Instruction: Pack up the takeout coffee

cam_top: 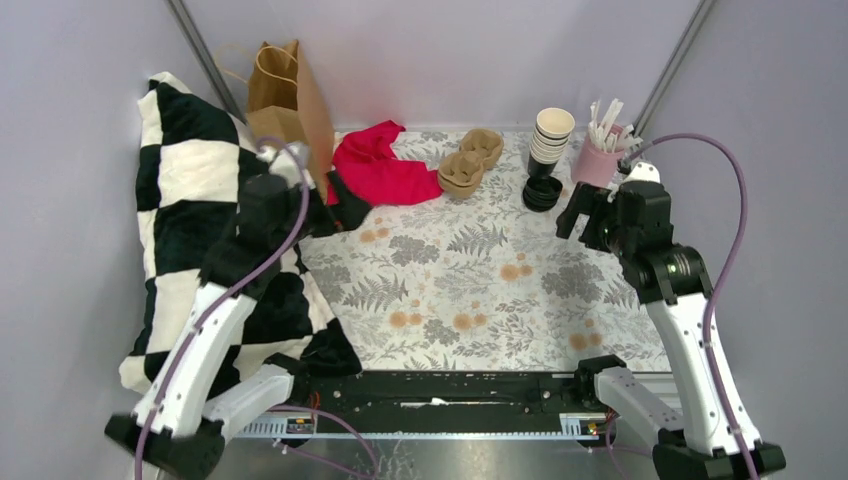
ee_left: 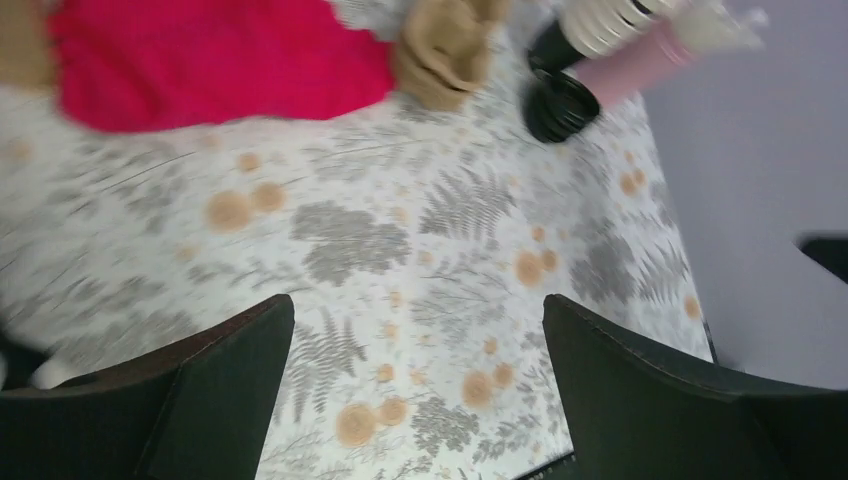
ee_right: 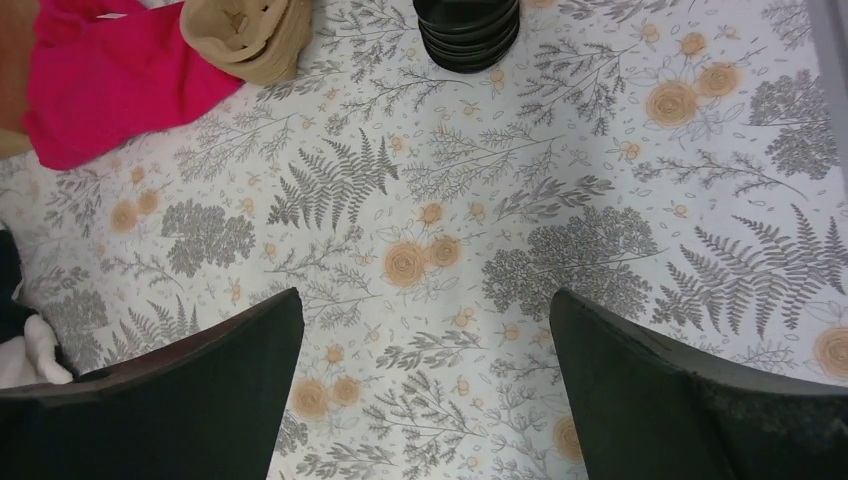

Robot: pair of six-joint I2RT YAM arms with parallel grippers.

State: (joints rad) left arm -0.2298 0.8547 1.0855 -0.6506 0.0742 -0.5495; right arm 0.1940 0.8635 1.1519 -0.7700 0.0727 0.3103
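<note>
left arm: is leaning forward over the checkered cushion (cam_top: 185,190), its forearm angling toward the left rear of the tabletop (cam_top: 470,290).
left hand (cam_top: 340,208): is hovering open just beside the red cloth (cam_top: 385,170); in the left wrist view its 2 fingers (ee_left: 230,380) are standing wide apart with nothing between them, only floral tabletop showing in the gap.
right arm: is rising from its base at the near right, elbow bent, with the wrist tipping down and forward.
right hand (cam_top: 582,212): is hanging open above the right rear of the tabletop, jaws spread wide and holding nothing; the right wrist view is showing bare pattern between its fingers (ee_right: 640,390).
black lids (cam_top: 542,193): are lying in a low stack on the tabletop, just left of the right hand and just in front of the stack of paper cups (cam_top: 552,135).
takeout cup: i cannot tell a single cup apart from that stack.
pink cup (cam_top: 597,163): is standing right of the stack, holding white sticks.
cardboard carrier (cam_top: 470,160): is lying between the red cloth and the lids.
paper bag (cam_top: 290,100): is standing at the rear left.
</note>
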